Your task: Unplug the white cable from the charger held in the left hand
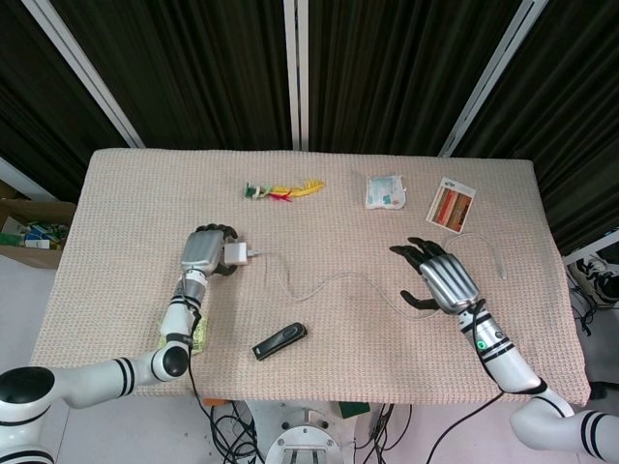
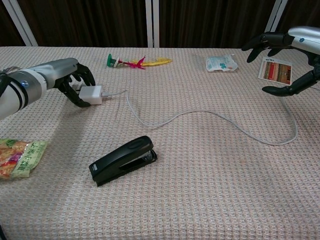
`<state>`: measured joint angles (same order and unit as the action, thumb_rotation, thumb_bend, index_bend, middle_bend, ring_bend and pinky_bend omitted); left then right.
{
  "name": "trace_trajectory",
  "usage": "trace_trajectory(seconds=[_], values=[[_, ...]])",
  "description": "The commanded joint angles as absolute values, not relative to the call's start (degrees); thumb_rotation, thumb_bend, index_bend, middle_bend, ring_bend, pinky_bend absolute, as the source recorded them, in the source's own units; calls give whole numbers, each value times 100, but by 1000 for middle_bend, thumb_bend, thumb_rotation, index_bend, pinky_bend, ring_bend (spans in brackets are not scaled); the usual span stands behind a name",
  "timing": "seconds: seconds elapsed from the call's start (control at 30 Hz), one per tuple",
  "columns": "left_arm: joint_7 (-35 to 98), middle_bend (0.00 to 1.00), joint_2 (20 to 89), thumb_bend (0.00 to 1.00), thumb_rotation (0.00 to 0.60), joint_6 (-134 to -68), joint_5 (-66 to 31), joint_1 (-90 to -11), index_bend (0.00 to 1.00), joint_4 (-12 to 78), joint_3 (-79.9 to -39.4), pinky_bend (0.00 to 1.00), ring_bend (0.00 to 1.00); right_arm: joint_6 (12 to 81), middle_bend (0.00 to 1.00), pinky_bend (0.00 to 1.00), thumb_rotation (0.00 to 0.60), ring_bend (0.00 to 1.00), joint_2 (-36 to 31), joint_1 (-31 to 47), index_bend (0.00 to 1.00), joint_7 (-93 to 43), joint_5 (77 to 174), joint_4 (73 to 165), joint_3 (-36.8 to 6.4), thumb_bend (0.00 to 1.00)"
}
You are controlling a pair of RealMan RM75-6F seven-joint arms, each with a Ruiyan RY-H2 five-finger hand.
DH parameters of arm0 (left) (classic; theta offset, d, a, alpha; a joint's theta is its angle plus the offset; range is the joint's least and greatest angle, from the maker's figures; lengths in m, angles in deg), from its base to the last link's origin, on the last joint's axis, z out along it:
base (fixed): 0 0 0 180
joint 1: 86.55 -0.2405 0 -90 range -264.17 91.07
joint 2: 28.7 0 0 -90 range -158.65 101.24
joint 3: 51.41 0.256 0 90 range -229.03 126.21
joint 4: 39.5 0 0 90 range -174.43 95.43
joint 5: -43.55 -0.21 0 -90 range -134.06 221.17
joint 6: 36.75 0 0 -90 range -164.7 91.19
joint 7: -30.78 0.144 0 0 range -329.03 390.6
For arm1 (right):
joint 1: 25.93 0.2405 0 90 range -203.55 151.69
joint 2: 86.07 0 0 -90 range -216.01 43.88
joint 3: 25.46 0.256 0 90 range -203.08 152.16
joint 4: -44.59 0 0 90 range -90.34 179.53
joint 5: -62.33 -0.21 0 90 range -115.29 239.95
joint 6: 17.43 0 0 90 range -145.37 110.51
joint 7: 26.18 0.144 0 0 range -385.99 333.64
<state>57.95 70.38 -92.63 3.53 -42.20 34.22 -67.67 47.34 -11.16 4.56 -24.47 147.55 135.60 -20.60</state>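
Observation:
A small white charger (image 1: pixel 235 253) (image 2: pixel 91 94) lies on the woven tablecloth at the left. My left hand (image 1: pixel 202 251) (image 2: pixel 70 79) grips it, fingers curled over its top and thumb under its near side. The white cable (image 1: pixel 329 282) (image 2: pixel 200 112) is plugged into the charger's right end. It snakes across the cloth to the right, and its far end runs past my right hand. That right hand (image 1: pixel 440 280) (image 2: pixel 290 55) hovers open above the cable's right part, fingers spread, touching nothing.
A black stapler (image 1: pixel 280 340) (image 2: pixel 122 160) lies near the front edge. A snack packet (image 2: pixel 20 157) lies by my left forearm. At the back are a yellow and pink feather toy (image 2: pixel 137 62), a white packet (image 2: pixel 221 63) and a printed card (image 2: pixel 276 69).

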Motion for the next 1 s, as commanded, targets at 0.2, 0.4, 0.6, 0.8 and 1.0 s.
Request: trace_trajectory(seconds=[0.2, 0.4, 0.6, 0.8, 1.0], values=[[5715, 308, 7037, 196, 600, -9248, 420, -4240, 361, 3397, -6783, 205, 204, 4718, 272, 220, 600, 103, -1116, 452, 223, -2393, 14768, 13562, -2066, 300], [5610, 376, 7053, 252, 600, -9194, 350, -4236, 428, 3327, -6767, 222, 249, 4722, 271, 220, 600, 103, -1111, 441, 225, -2390, 14767, 13558, -2067, 301], [5040, 539, 7209, 395, 600, -9230, -106, -4291, 594, 3066, -6813, 313, 410, 4661, 272, 220, 600, 103, -1109, 455, 230, -2417, 14713, 13615, -2055, 300], [4694, 597, 7029, 457, 600, -9366, -685, -4376, 652, 3365, -6770, 364, 463, 4221, 279, 242, 600, 125, -1268, 667, 257, -2207, 14324, 14171, -1841, 310], [4955, 600, 6748, 457, 600, -9543, -963, -4286, 655, 4041, -6817, 364, 463, 3788, 299, 293, 600, 159, -1175, 1198, 331, -3201, 13097, 14789, -1231, 309]])
